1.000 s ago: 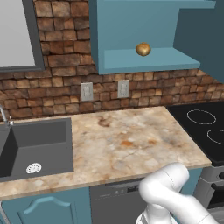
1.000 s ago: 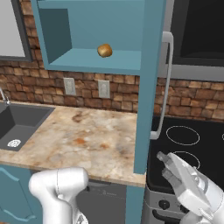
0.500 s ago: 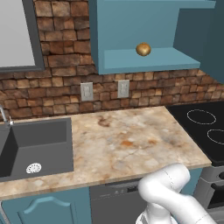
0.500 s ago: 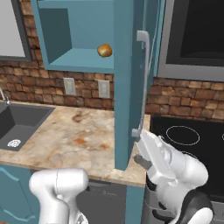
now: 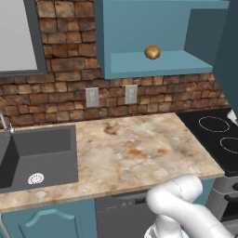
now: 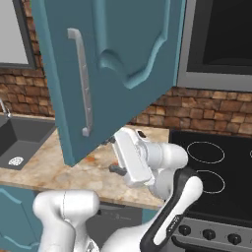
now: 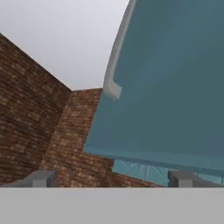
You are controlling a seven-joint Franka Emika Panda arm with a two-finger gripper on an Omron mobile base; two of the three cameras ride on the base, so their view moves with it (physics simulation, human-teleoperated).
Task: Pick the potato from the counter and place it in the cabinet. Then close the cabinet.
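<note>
The small golden-brown potato (image 5: 152,52) is sitting on the teal wall cabinet's (image 5: 139,62) inner shelf, above the marbled beige worktop (image 5: 135,153). The jaws are standing released, empty, below the arched-panel door (image 6: 123,64).

Glossy white rounded arm links (image 6: 167,157), dark joints, small grey fingertips (image 7: 181,177).

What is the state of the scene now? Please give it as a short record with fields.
potato: on the shelf inside the cabinet, potato
cabinet: cabinet interior in sight in the left base view
cabinet door: cabinet door partly swung, not shut
door handle: handle silver, vertical
tool: tool below the door's lower edge, holds nothing; open
counter: counter beside the sink
task left: close the door
</note>
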